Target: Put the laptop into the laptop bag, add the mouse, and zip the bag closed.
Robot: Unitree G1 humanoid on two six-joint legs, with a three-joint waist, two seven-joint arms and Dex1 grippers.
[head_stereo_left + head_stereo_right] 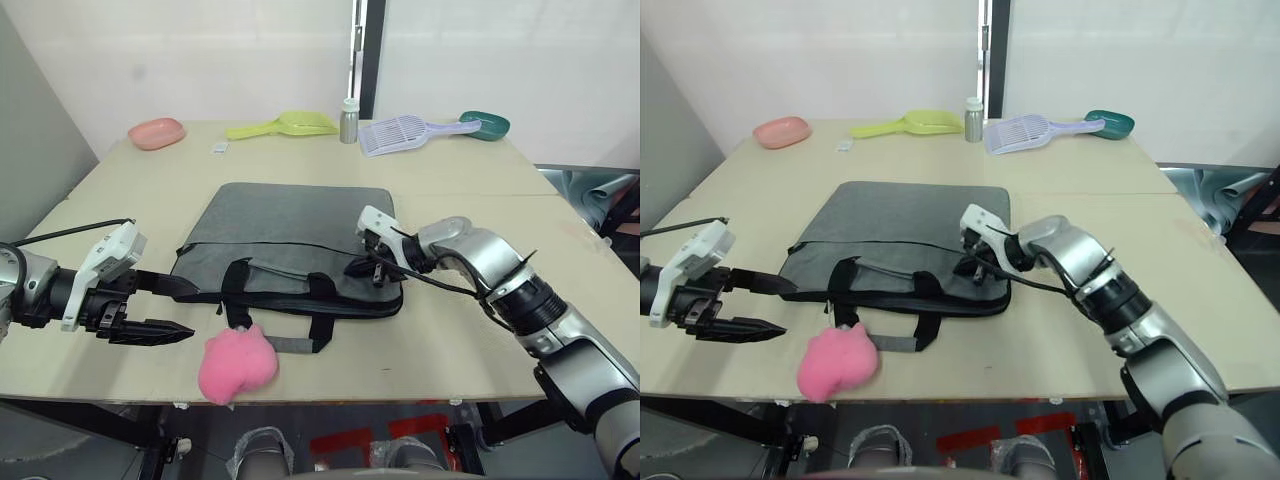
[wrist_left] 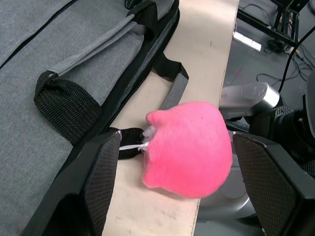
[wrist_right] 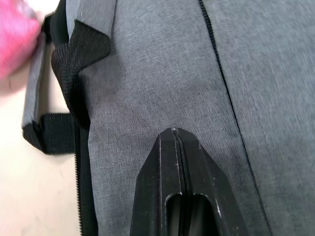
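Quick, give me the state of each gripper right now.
Left gripper: open, holding nothing, beside the laptop bag near the pink plush.
Right gripper: shut, fingers pressed together over the bag's fabric.

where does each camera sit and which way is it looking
Left eye: on the head, looking forward and down at the table, bag, both arms.
Right eye: beside it; same scene, same arms.
Left wrist: looks along open left gripper at pink plush beside bag.
Right wrist: looks along shut right gripper onto bag fabric.
Shared: the bag shows in all; both wrist views catch the plush.
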